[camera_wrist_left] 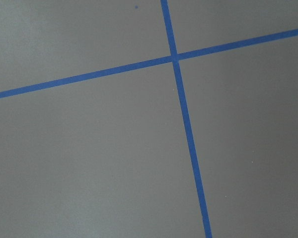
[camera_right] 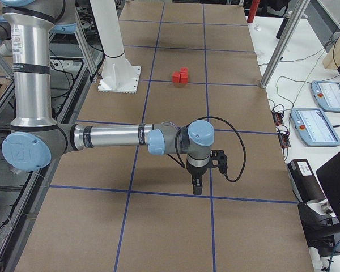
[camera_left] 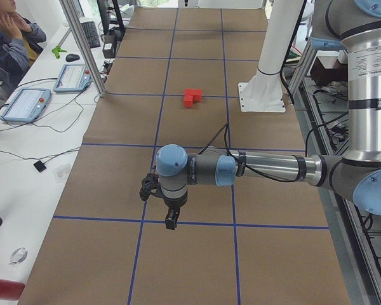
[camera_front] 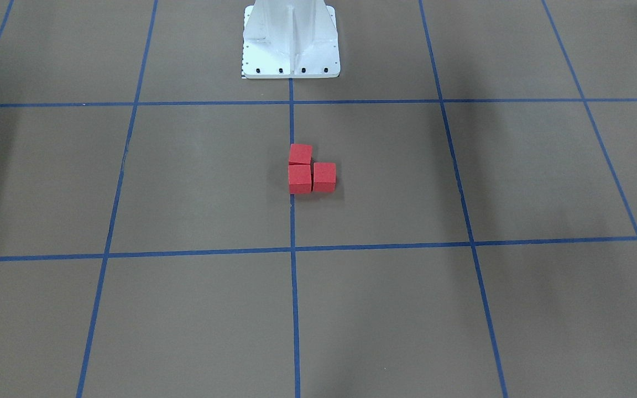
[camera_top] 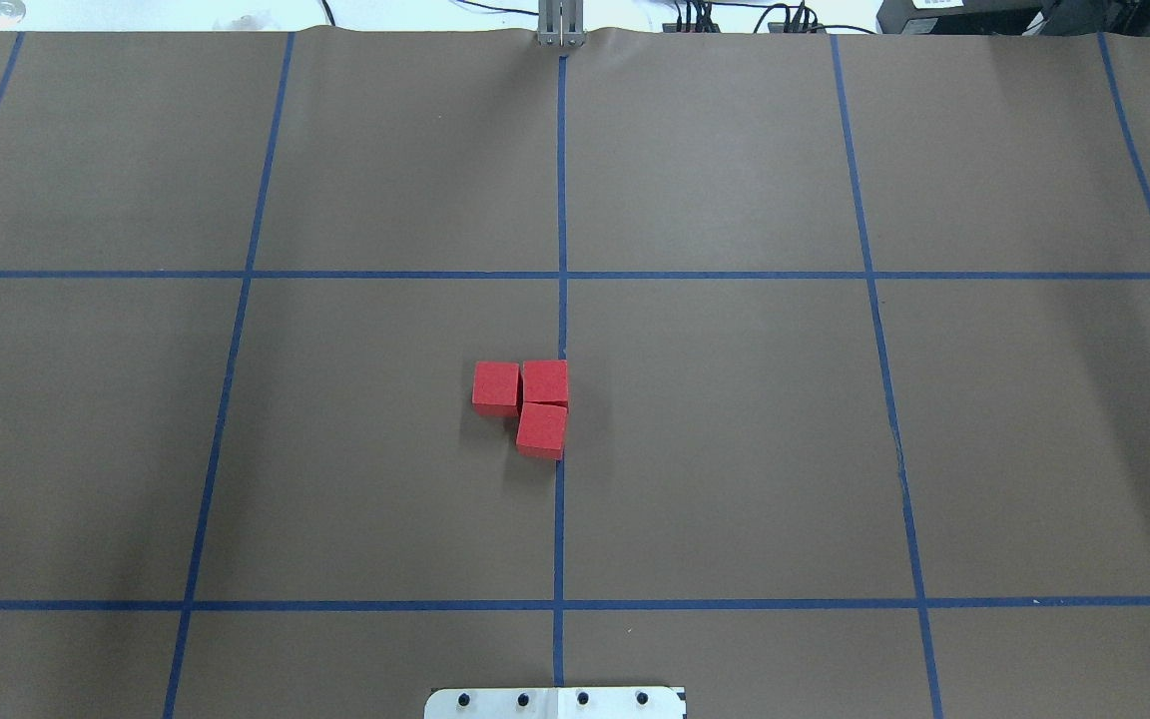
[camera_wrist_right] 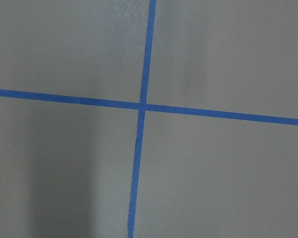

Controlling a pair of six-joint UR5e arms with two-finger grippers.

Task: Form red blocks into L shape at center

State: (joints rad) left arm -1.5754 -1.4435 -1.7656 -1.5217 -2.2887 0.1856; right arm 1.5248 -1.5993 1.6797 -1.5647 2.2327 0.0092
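In the front-facing view we see the 3 red blocks (camera_front: 299, 178) touching in an L, one edge on the middle grid line (camera_front: 293, 221). Overhead, that L shows likewise. From the left end, the left gripper (camera_left: 170, 221) hangs well apart from them, and we cannot tell its grip. From the right end, the right gripper (camera_right: 196, 188) is just as unclear

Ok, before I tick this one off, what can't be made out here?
Left end effector: shows only in the exterior left view, small; open or shut cannot be told.
Right end effector: the same, only in the exterior right view.
Red blocks: tiny in both side views; absent from both wrist views, which show only tape lines.
White base: cut off by the overhead view's bottom edge.
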